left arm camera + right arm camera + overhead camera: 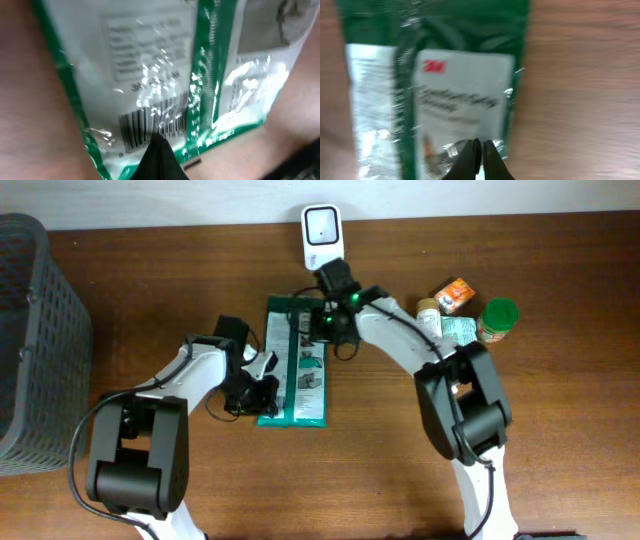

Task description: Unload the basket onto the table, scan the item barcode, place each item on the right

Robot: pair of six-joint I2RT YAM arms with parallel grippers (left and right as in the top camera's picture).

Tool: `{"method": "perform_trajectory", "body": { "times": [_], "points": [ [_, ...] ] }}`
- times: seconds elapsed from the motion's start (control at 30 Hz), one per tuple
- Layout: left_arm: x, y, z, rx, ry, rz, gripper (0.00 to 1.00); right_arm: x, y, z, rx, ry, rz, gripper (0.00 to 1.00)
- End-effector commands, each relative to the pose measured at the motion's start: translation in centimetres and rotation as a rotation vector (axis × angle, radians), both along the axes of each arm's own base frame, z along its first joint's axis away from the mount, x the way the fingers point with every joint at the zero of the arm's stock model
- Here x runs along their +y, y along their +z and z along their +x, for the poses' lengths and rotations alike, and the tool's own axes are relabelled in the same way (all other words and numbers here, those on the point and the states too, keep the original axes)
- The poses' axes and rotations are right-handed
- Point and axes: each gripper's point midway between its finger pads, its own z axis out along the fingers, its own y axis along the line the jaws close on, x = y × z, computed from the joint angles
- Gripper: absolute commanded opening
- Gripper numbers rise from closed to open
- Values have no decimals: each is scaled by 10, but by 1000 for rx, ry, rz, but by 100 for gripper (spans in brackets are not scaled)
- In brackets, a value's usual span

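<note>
Readying the packet [296,365] for the scanner [322,230].
My left jaws and right jaws are shut above the packet, not gripping it; next, I judge, the barcode [150,122] must face the scanner.

Glossy, crinkled plastic packet [297,365] on a smooth wooden table [400,480].
</note>
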Motion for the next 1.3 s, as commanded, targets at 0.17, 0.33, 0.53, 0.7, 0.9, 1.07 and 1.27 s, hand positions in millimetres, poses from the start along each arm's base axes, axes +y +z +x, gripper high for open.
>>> {"method": "perform_trajectory", "body": {
  "times": [0.17,0.33,0.53,0.7,0.9,1.07,1.27],
  "points": [
    [-44,8,-17,27,-99,-148,0,41,18,-5,-66,181,112,13],
    [-41,25,21,-132,-177,-145,0,-19,80,28,-141,65,154,25],
    [-58,51,88,-465,-285,-164,0,-123,80,22,24,-128,111,35],
    [-102,54,141,-764,-354,-148,5,-155,71,9,101,-164,78,45],
    [-111,31,161,-877,-416,30,6,-163,67,4,123,-181,29,45],
    [-83,-15,166,-810,-393,201,1,-163,67,3,125,-181,28,44],
    [-11,-21,179,-736,-151,499,0,-152,66,-2,138,-156,35,45]
  ]
}}
